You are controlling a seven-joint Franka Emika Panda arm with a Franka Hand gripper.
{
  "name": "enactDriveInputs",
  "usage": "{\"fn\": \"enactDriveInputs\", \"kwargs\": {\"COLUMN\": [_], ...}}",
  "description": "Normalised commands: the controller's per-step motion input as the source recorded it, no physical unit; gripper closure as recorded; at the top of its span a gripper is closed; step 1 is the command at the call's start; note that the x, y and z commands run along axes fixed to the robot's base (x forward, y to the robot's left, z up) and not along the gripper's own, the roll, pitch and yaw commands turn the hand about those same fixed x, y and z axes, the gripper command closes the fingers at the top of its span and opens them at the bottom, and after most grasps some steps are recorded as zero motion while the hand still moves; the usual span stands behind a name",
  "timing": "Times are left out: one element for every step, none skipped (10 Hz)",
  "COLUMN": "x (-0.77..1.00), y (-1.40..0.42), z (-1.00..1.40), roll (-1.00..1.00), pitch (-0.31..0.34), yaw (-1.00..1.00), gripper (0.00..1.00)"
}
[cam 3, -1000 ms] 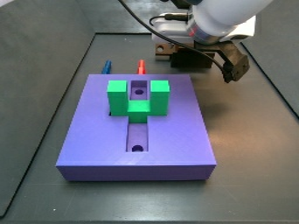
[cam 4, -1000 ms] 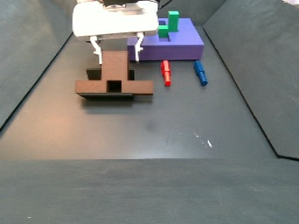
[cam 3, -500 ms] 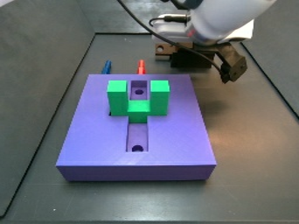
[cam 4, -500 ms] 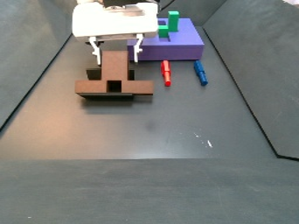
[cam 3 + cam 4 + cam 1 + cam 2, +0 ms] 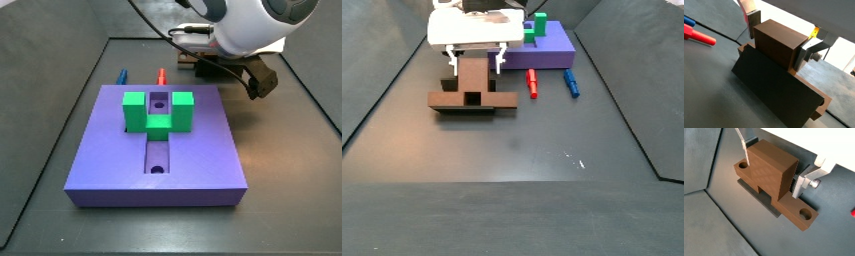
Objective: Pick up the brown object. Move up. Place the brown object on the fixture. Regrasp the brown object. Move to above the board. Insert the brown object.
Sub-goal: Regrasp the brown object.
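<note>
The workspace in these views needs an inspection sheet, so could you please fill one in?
Surface: dark grey floor, a few pale scuffs.
Brown object: its bar lies across the fixture, its upright block between the tool's fingers.
Board: purple, grooved, with green block set in it; nothing else inserted.
Clutter: red marker and blue marker beside the board.
Tool: low over the brown object, finger plates at its sides; contact cannot be confirmed.
Cables: black cables behind the arm.
Surroundings: dark enclosure walls.
</note>
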Motion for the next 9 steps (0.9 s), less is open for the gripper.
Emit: {"fn": "enactDriveInputs", "kwargs": {"x": [0.00, 0.00, 0.00, 0.00, 0.00, 0.00, 0.00, 0.00, 0.00], "y": [0.00, 0.00, 0.00, 0.00, 0.00, 0.00, 0.00, 0.00, 0.00], "z": [-0.02, -0.03, -0.02, 0.00, 0.00, 0.00, 0.00, 0.00, 0.00], "roll": [0.00, 0.00, 0.00, 0.00, 0.00, 0.00, 0.00, 0.00, 0.00], "pitch": [0.000, -0.011, -0.014, 0.000, 0.000, 0.000, 0.000, 0.000, 0.000], "yaw": [0.00, 0.00, 0.00, 0.00, 0.00, 0.00, 0.00, 0.00, 0.00], "gripper": [0.00, 0.00, 0.00, 0.00, 1.00, 1.00, 1.00, 1.00, 1.00]}}
